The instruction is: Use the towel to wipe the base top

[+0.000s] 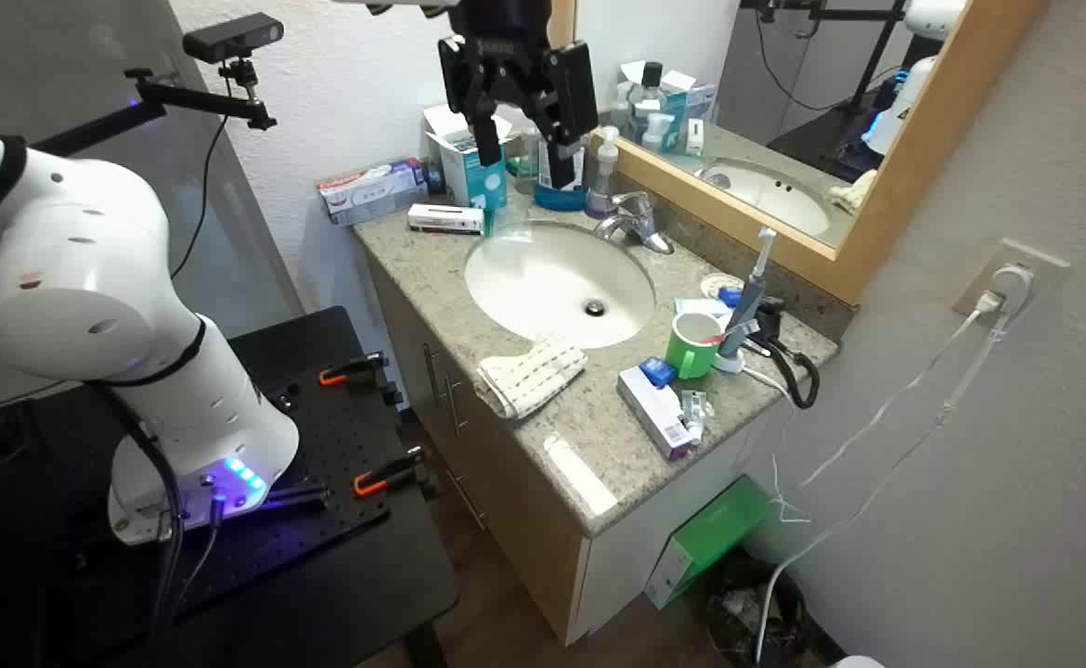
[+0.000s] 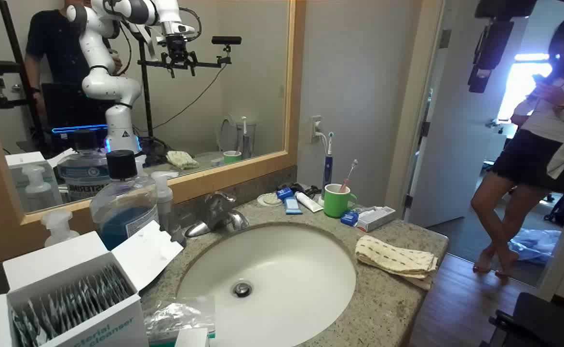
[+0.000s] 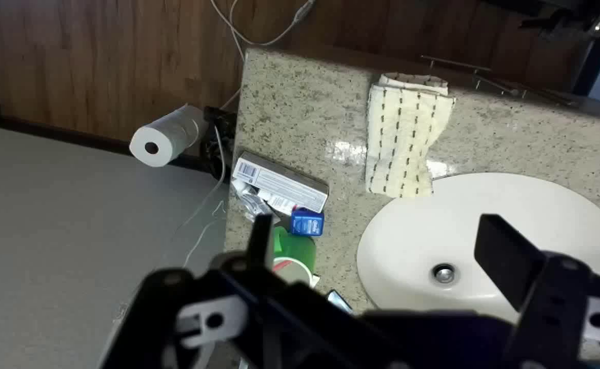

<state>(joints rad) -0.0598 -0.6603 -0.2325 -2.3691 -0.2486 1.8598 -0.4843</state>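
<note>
Beige speckled table (image 3: 300, 113) below a wood-framed mirror (image 2: 258, 91)
Folded towel (image 3: 407, 138), cream (with brown dashes); claw (image 1: 524, 156) spread wide.

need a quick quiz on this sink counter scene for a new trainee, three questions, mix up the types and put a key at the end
1. Multiple choice: where does the towel lie?
a) on the faucet
b) on the speckled countertop
c) on the black table

2. True or false: the robot's hand is open and apart from the towel.

3. Fill in the blank: a pinkish toothbrush stands in a ____ mug.

Key: 1 b; 2 true; 3 green
</note>
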